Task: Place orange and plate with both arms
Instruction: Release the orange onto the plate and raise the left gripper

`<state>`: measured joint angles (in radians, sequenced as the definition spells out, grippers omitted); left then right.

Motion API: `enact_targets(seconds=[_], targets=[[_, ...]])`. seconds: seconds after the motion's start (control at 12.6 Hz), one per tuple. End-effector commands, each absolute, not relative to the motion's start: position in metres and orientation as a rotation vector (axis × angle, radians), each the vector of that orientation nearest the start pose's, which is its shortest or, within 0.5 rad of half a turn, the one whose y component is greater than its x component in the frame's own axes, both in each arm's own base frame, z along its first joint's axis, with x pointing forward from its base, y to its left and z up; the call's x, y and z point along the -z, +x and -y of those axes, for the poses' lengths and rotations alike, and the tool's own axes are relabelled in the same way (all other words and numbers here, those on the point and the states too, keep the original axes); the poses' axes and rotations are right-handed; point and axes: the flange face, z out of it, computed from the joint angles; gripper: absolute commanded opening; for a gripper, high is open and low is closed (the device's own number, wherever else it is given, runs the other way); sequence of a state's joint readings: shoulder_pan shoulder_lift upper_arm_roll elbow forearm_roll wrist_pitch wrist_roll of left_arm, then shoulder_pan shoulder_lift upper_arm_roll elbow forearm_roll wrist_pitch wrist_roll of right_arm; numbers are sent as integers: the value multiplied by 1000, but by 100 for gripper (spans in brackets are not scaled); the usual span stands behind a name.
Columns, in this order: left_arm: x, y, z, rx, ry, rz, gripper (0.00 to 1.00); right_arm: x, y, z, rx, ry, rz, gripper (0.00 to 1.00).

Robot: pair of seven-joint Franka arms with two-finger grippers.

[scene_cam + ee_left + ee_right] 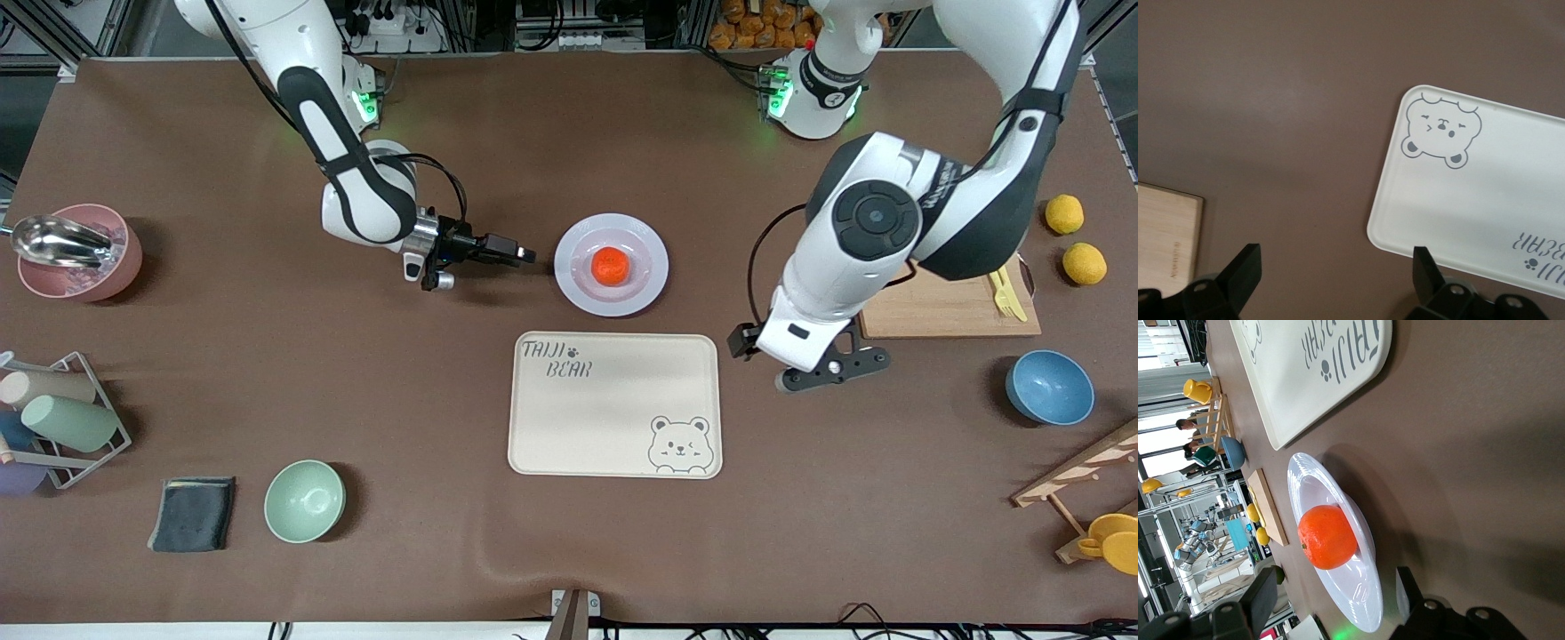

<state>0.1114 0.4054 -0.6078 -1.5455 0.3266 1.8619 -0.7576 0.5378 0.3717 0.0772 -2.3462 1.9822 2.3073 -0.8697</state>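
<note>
We had the orange [610, 265] on the plate [649, 286]; right gripper [526, 256] at its nine o'clock and left gripper [831, 366] over bare table both gaped empty, so gripping the rim came next.

Even, bright overhead light; soft short shadows fall beside the bowls and arms, mild glare on the plate [1351, 587], all three views reasonably sharp

Glossy plate [1338, 540], dimpled orange [1327, 537], matt, perhaps plastic tray [613, 404].
</note>
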Motion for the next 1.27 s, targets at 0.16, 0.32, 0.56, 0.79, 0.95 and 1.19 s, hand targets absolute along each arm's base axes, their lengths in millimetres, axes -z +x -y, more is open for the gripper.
enact_targets(seconds=[0.16, 0.32, 0.56, 0.79, 0.95, 1.19], targets=[[-485, 595, 179, 28, -3026, 100, 100, -132, 388, -324, -68, -2031, -340, 75], [-508, 584, 138, 27, -3044, 37, 100, -125, 391, -326, -48, -2030, -335, 65], [-537, 572, 92, -23, -3055, -43, 100, -123, 390, -333, -55, -2027, -330, 56], [-569, 558, 70, -32, -3106, -49, 100, -122, 384, -347, -55, -2010, -347, 50], [-586, 545, 72, -36, -3116, -65, 100, -121, 380, -353, -58, -2007, -348, 46], [-615, 534, 87, -27, -3114, -131, 100, -115, 372, -359, -46, -2011, -338, 37]])
